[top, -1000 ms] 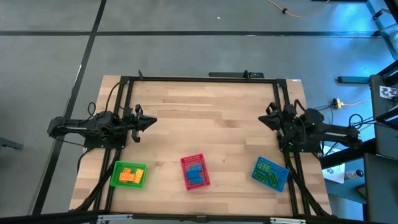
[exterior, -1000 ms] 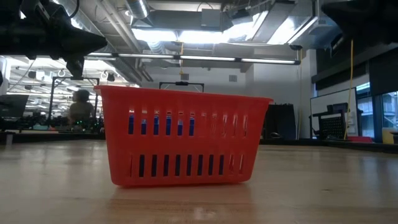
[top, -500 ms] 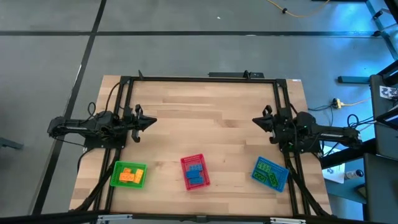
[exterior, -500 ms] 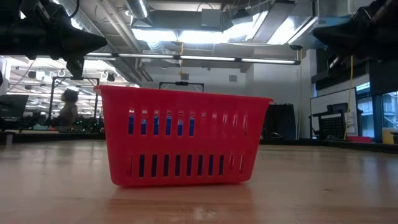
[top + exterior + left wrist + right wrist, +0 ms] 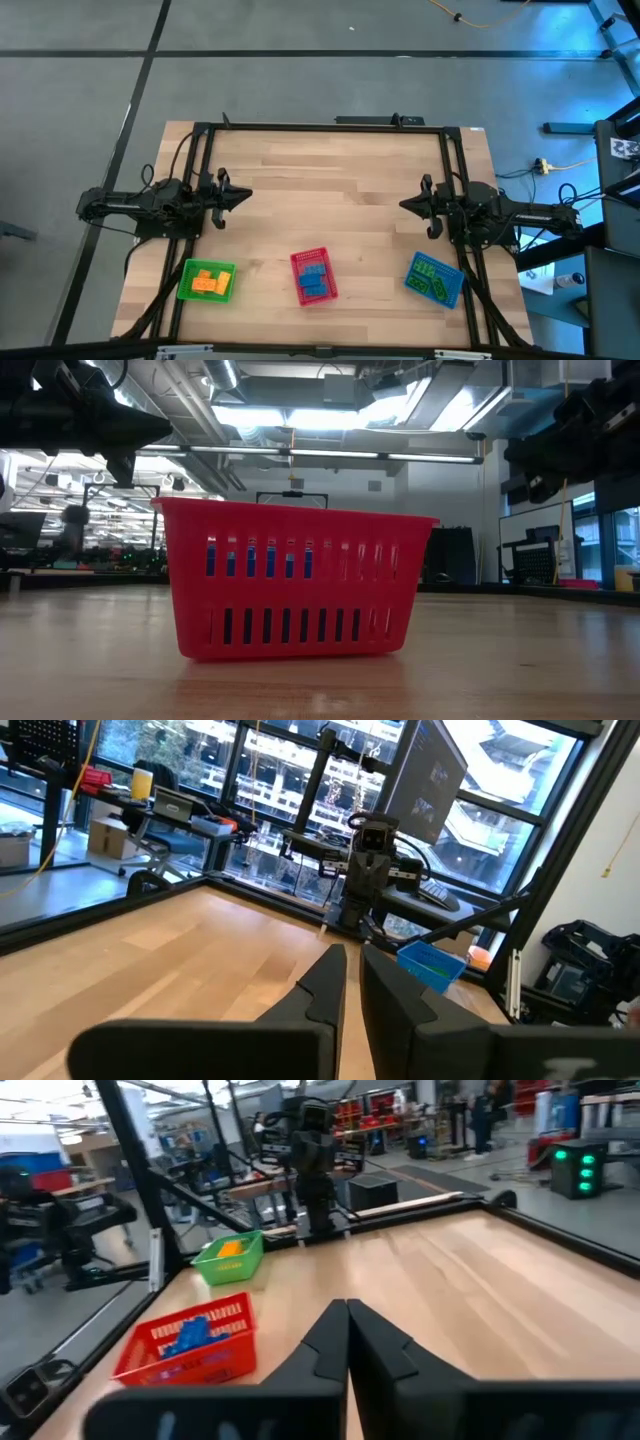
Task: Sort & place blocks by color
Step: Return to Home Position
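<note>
Left arm stretched level above left edge of surface [image 5: 330, 180]. Left hand [image 5: 243, 196] points right toward centre, fingers nearly together, gripping nothing. Right arm mirrors it at right edge. Right hand [image 5: 404, 205] points left, fingers pressed together, empty.

Three trays in row along near edge, well apart from both hands:
- green tray [image 5: 181, 282], left: orange blocks [image 5: 208, 283] inside
- red tray [image 5: 295, 272], middle: blue blocks [image 5: 314, 280] inside
- blue tray [image 5: 411, 271], right: green blocks [image 5: 437, 282] inside

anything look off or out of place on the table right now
Nothing spilled or damaged. The blue tray sits skewed to the edge of the table, unlike the squarer green tray. Colours never match: orange blocks in the green tray, blue blocks in the red tray, green blocks in the blue tray.
</note>
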Action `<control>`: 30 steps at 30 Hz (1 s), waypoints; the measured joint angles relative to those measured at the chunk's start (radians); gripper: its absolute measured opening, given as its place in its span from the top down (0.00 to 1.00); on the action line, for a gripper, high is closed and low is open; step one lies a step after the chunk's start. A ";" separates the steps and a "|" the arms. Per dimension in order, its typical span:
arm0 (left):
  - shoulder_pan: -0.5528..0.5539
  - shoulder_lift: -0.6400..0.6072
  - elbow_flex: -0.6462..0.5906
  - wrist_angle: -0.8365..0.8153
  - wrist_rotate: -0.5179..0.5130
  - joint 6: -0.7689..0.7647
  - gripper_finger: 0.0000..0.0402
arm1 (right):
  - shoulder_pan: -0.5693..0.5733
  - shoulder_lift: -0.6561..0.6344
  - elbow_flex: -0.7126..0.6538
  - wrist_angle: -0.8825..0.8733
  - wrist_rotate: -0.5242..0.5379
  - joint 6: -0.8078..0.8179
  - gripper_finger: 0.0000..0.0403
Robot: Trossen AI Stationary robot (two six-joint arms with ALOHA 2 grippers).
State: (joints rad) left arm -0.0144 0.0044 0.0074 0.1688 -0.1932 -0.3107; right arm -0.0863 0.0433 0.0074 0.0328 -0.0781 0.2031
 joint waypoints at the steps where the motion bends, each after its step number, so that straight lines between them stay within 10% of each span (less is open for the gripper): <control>1: 0.000 0.000 0.000 0.000 0.000 0.000 0.93 | 0.000 0.000 0.000 0.000 0.003 -0.002 0.97; 30: 0.000 0.000 0.000 0.000 0.000 0.000 0.95 | 0.000 0.000 0.001 -0.001 0.006 -0.002 0.94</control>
State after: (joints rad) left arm -0.0143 0.0044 0.0074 0.1688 -0.1932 -0.3107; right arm -0.0860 0.0433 0.0079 0.0315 -0.0719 0.2007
